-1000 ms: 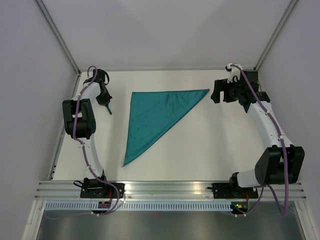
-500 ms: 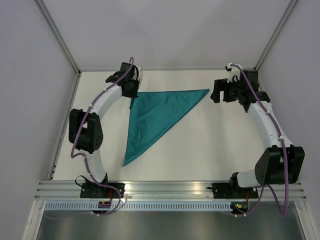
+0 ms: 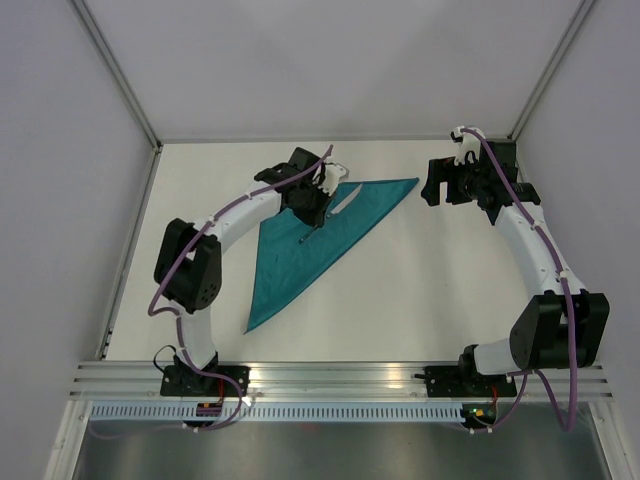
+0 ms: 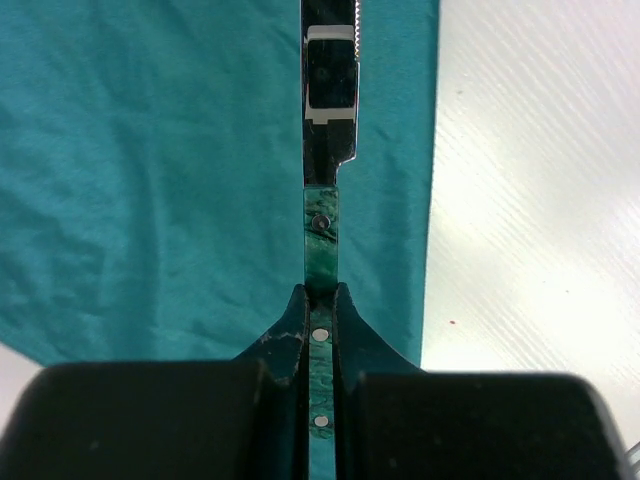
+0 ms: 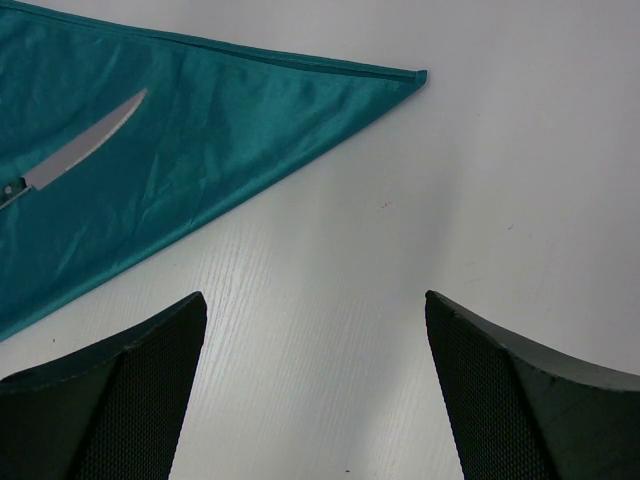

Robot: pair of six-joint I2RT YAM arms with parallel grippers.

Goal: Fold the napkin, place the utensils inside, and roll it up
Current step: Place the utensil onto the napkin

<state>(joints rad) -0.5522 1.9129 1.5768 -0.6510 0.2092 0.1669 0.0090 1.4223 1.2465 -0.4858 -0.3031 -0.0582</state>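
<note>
left end effector (image 4: 320, 300), arm arched over napkin (image 3: 300, 250), clamped on knife (image 4: 328, 110); right end effector (image 5: 312, 300) apart.

- napkin (image 3: 300, 240): on surface (image 3: 420, 290), left of centre; long edge diagonal at near right side, one corner pointing right, another toward near edge.
- knife (image 3: 345, 197): over napkin's far part, handle in left pincer (image 3: 312, 215), blade toward far right.
- right pincer (image 3: 433, 182): right of napkin's right corner, apart.

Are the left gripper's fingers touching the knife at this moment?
Touching. The left wrist view shows the left gripper with its fingers shut on the knife at its green handle, blade out over the napkin.
</note>
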